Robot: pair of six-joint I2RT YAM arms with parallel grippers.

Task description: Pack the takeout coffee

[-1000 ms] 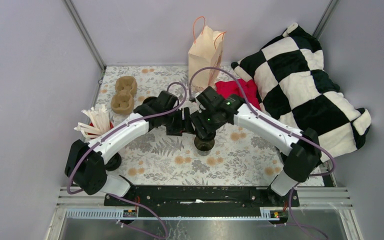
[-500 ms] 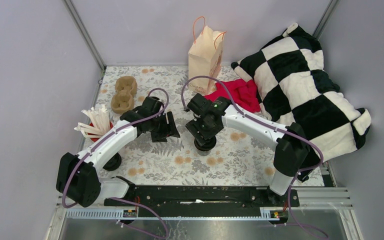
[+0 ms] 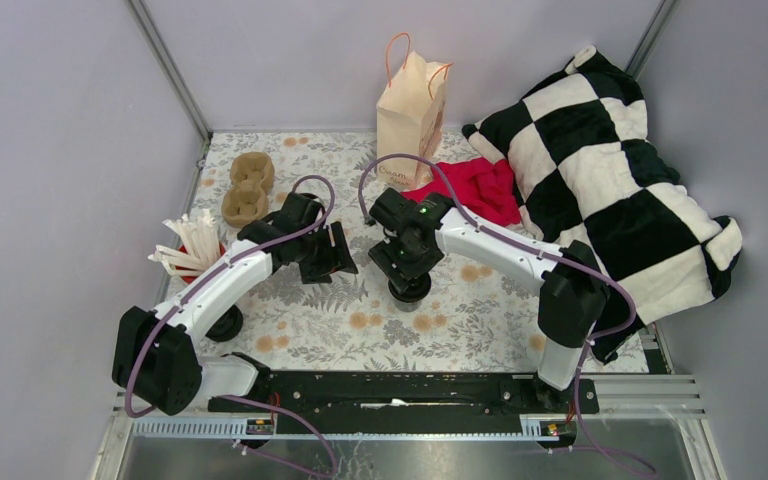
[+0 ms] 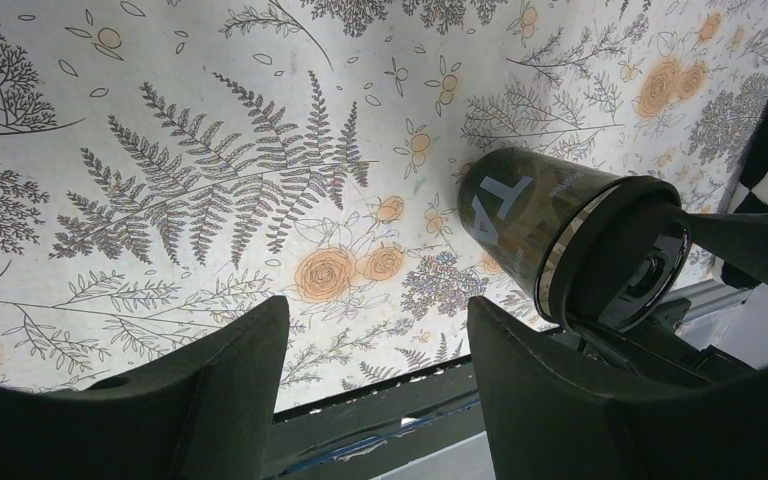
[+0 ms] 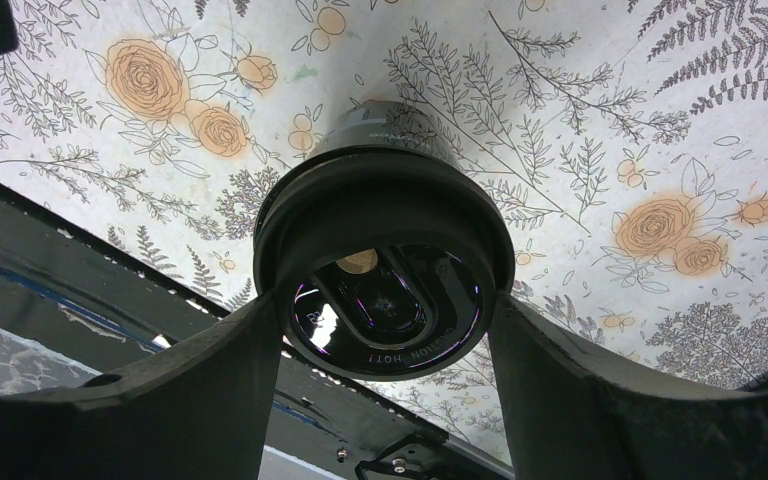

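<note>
Coffee first: the takeout coffee (image 3: 409, 288), one small black cup with a black lid, stands upright on the floral surface (image 3: 480, 310) near the middle, directly under the right claw (image 5: 385, 310). That claw straddles the lid from above, with a finger against each side and no gap showing, so it appears closed on the lid, with the cup not yet lifted. Gripping only the lid may pull it off, so a lower hold on the tapered body looks safer. The lift should then go straight up, keeping the cup level. The left claw (image 4: 375, 340) hangs just beside the cup, spread wide and holding nothing. It could usefully steady the bag. One tan paper bag (image 3: 412, 105) with handles stands upright at the far edge, well apart from the cup. Also present are one brown cardboard tray (image 3: 247, 188), one red cup (image 3: 192, 250) of white straws too many to count, one red cloth (image 3: 480, 188), and one black-and-white checked cushion (image 3: 610, 170).
</note>
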